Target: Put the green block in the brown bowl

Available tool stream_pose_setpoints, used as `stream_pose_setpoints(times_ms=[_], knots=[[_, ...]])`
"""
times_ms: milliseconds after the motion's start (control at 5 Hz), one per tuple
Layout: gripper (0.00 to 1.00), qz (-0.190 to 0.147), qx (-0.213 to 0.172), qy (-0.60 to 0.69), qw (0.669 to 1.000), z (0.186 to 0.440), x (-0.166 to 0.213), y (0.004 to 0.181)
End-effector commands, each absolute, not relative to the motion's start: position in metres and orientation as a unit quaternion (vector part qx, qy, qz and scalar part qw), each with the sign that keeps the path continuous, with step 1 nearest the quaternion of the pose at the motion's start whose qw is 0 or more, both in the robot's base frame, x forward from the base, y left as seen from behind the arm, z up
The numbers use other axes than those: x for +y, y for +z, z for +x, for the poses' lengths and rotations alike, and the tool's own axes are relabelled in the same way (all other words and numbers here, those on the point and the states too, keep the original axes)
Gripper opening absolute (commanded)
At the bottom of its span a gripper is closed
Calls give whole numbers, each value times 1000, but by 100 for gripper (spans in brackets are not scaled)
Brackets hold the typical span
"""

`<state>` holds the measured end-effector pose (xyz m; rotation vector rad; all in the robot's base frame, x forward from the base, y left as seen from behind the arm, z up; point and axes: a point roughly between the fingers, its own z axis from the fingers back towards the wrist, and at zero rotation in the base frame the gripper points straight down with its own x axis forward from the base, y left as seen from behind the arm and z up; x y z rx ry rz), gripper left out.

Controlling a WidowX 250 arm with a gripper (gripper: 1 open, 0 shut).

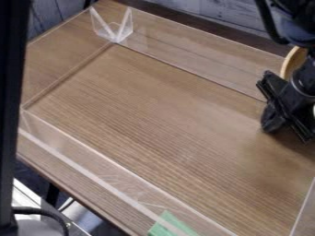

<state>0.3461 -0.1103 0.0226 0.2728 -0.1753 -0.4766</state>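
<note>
Behind the gripper [268, 114], at the right edge of the frame, a curved tan piece of what looks like the brown bowl [293, 63] shows, partly covered by the dark arm [300, 81]. Its visible edge runs steeply, from upper right toward lower left, with the curve bulging left; the rest is hidden or cut off by the frame, so which way its opening faces and how its full outline lies cannot be told. Where the green block is cannot be told either.

The gripper is at the right, around mid-height, its fingers drawn together and pointing toward the lower left, over the right part of the wooden table [147, 120]. Whether anything is pinched between the tips is too dark to tell.

To the left of the fingers, wood grain shows across the middle of the frame. That stretch is bounded above by a see-through strip [197, 60] slanting from upper left down to the right, and below by a see-through barrier [92, 166] slanting from the left side down toward the bottom centre. A see-through corner piece [112, 26] stands at upper left. At bottom centre, a pale green patch [172, 224] lies flat near the table's near edge. A dark upright post [13, 92] fills the left edge, and a black cable [268, 20] curves down at upper right, beside the arm.
</note>
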Motion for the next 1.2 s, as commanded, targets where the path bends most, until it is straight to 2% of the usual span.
stream_pose_setpoints(times_ms=[0,400,800,1000], knots=[[0,124,-156,-216,956,360,-106,49],[0,142,-192,-171,956,359,-110,74],[0,107,-181,-148,966,373,-104,43],[100,105,-180,-138,968,372,-105,45]])
